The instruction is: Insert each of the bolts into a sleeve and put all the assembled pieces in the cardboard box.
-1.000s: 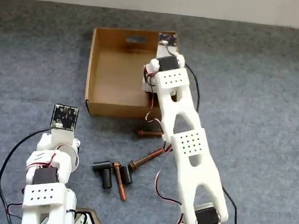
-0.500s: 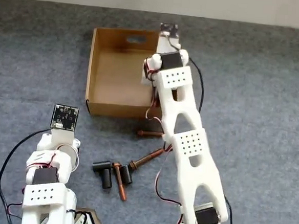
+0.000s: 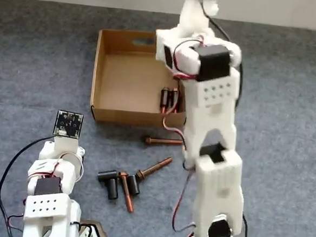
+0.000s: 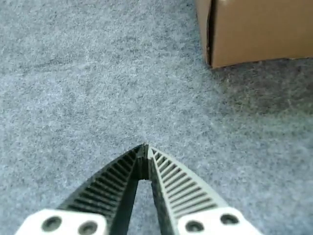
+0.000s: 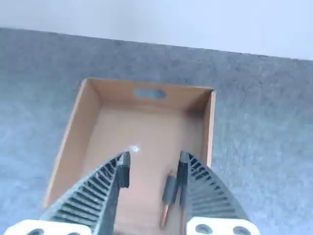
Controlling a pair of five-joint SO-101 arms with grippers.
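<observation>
k: grey carpet-like bench top (image 3: 287,133), pale wall behind. cardboard box (image 3: 104,77) on the far side, open at the top.
m: right arm?
k: right gripper (image 5: 154,166) hangs above the box, fingers (image 5: 105,188) spread, nothing between them. beneath it an assembled piece (image 5: 168,192), a dark sleeve on a copper bolt, lies on the box floor close to a side wall.
m: just the one in there?
k: high view hints at two lying side by side, but the arm crowds that corner, so i can't say for certain.
m: left?
k: left gripper (image 4: 145,149) sits low over the bench top, its fingers pressed together and empty, near a box corner but apart from it.
m: what's outside the box?
k: loose bolt (image 3: 163,141) just in front of the box. another bolt (image 3: 155,167) lying aslant nearer the arms. then three black sleeves (image 3: 112,188) in a cluster, with a third bolt (image 3: 126,195) touching them.
m: handling?
k: my judgement: bolts are stiff, light and round, so apt to roll or slip. pinch mid-shank across the axis, leaving the tip free for insertion. sleeves look rigid and short; grip across the outer wall and keep the bore clear. the clustered ones may nudge each other when fingers come down.
</observation>
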